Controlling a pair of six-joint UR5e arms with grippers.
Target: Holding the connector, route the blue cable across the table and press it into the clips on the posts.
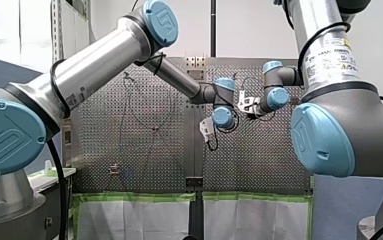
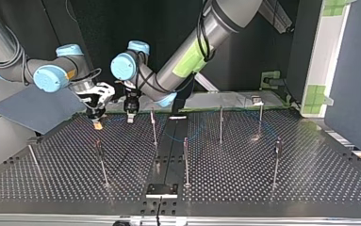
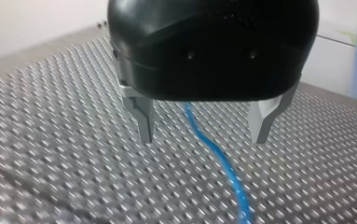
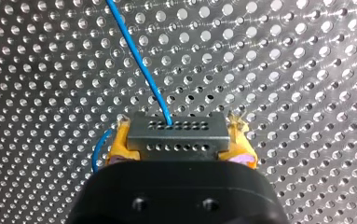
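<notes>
In the right wrist view my right gripper (image 4: 178, 136) is shut on the grey connector (image 4: 177, 133), its yellow pads (image 4: 120, 142) pressed against both of its sides. The blue cable (image 4: 139, 60) leaves the connector and runs ahead over the perforated table. In the left wrist view my left gripper (image 3: 204, 133) hangs open just above the table, and the blue cable (image 3: 218, 158) lies on the plate under the gap between its metal fingers (image 3: 143, 116). In the top view the two grippers, right (image 2: 95, 121) and left (image 2: 130, 115), stand side by side at the far left. Thin posts (image 2: 153, 127) rise nearby.
Several more posts (image 2: 185, 160) (image 2: 221, 125) (image 2: 275, 160) stand across the perforated table (image 2: 310, 179). A faint blue arc of cable (image 2: 173, 138) lies near the middle. A black block (image 2: 162, 189) sits at the near edge, and a grey panel (image 2: 36, 110) leans at the left.
</notes>
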